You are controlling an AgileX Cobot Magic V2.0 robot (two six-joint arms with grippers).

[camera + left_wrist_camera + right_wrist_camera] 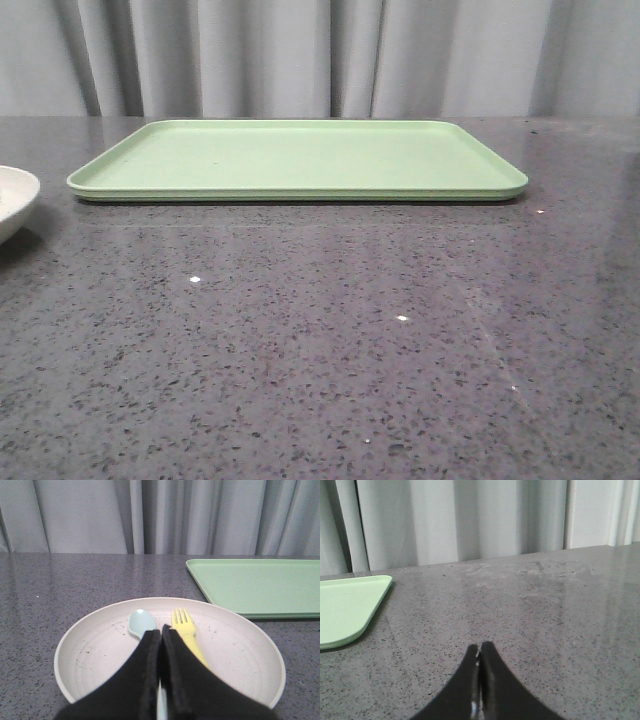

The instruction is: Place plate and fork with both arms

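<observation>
Inside round speckled plate point(240, 655): flat yellow plastic fork point(187, 632).

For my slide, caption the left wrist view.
Closed left gripper above speckled plate holding yellow fork and blue spoon, beside green tray.

table point(300, 380): glossy speckled stone | tray point(300, 160): matt plastic | fork point(187, 632): smooth plastic

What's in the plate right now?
In the plate lie a yellow fork and a pale blue spoon, side by side. The shut left tool covers their handles, so how they end is hidden.
</observation>
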